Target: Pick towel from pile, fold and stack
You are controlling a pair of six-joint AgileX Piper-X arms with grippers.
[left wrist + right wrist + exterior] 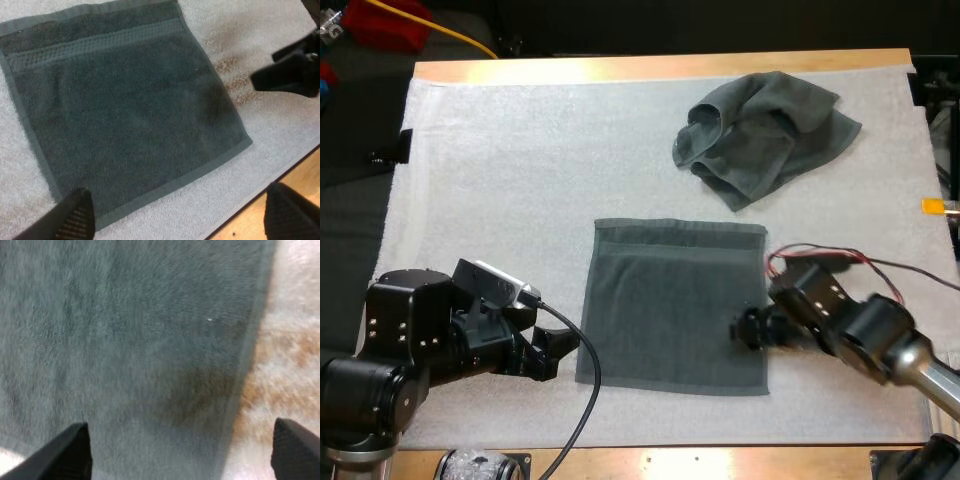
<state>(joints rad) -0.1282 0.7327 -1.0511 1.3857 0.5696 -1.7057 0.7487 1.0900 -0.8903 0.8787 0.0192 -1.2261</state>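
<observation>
My left gripper has its black fingers spread wide with nothing between them. It sits just beside the near left corner of the flat, dark grey-green square towel. My right gripper is also wide open and empty at that towel's right edge, with one finger over the cloth and the other over the white mat. It doesn't touch the fabric.

The flat towel lies spread in the mat's near middle, with a hemmed border and a woven band along its far side. A second, crumpled grey-green towel is heaped at the far right, its near tip almost touching the flat one.
</observation>
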